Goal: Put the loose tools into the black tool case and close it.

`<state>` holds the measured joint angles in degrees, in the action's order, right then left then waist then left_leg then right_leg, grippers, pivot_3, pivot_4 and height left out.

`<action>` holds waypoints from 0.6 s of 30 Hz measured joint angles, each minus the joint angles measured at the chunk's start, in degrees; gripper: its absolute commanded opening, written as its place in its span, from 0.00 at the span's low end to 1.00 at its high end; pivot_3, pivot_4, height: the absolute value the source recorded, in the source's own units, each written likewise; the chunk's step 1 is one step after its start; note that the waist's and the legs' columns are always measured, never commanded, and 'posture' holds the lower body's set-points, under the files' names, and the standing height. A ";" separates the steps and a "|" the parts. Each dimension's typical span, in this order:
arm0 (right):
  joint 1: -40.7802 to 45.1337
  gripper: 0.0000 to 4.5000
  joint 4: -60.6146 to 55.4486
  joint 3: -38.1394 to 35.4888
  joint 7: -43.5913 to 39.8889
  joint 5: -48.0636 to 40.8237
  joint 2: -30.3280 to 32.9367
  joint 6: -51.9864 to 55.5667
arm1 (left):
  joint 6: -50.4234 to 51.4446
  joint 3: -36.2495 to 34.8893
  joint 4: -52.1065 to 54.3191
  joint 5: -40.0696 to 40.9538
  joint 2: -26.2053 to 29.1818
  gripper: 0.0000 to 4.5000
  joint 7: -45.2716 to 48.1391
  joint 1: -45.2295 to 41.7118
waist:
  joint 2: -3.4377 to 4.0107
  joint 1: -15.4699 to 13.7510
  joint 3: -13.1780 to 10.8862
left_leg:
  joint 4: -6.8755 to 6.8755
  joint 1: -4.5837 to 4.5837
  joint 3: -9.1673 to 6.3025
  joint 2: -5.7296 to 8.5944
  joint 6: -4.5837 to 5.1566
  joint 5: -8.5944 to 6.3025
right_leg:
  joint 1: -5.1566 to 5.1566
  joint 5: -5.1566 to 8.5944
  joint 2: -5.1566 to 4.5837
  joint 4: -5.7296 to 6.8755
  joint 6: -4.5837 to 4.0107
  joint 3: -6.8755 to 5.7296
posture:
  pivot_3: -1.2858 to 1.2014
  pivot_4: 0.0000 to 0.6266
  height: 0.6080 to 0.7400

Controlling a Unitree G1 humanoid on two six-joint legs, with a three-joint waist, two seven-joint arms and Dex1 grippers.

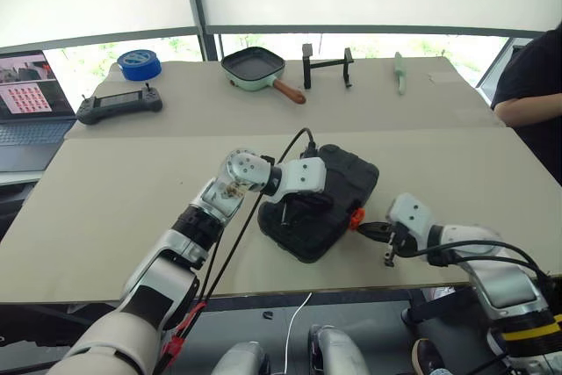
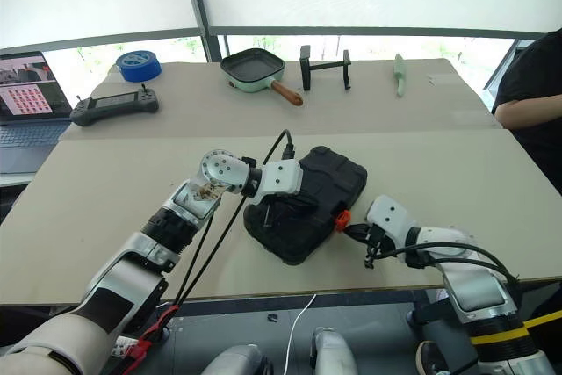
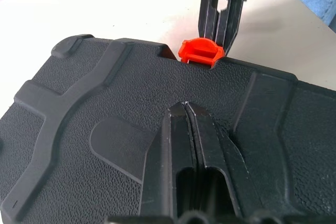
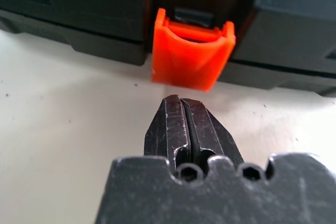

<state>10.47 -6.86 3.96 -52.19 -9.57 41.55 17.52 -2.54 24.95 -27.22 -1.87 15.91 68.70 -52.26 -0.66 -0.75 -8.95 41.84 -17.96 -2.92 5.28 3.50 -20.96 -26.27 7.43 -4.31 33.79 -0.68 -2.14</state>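
- While the black tool case [image 1: 320, 204] is lying closed near the front edge of the counter [image 1: 114, 191], textured outside up, its small orange latch [image 1: 356, 216] is facing the robot's right.
- Its two halves are sitting together; in the right wrist view the latch [image 4: 191, 56] is hanging over the seam between them, its lower edge standing slightly off the case wall.
- The left claw [image 3: 190, 129] is resting on top of the case lid with its two black fingers pressed together, gripping nothing.
- The right claw [image 4: 185, 119] is pointing at the latch from just beside it, fingers likewise pinched together and empty; whether the tips are touching the orange plastic, I cannot tell.
- Across the far strip of the counter, well apart from the case, a big blue tape roll [image 1: 139, 64], a black handheld controller [image 1: 118, 105], a small green pan [image 1: 255, 68], a black stand [image 1: 327, 65] and a pale green utensil [image 1: 399, 72] are lying.
- A laptop [image 1: 31, 98] is sitting open at the left edge, and a person's dark sleeve [image 1: 531, 85] is showing at the right.
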 measured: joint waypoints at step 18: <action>-2.29 0.00 -8.52 -4.53 -2.75 -4.23 5.96 4.43 | -1.10 -0.55 -0.90 -0.21 -0.22 0.01 0.03 0.01 | 0.06 -0.02 0.04 | -0.01 0.01 -0.01 0.00 0.00 0.00 | 0.03 0.01 0.00 -0.02 0.03 -0.01 | 0.52 0.24 1.00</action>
<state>8.17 -15.38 -0.57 -54.94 -13.81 47.50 21.95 -3.64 24.40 -28.13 -2.08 15.69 68.73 -52.25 -0.60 -0.77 -8.91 41.83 -17.95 -2.94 5.27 3.50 -20.96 -26.24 7.44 -4.31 33.77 -0.65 -2.15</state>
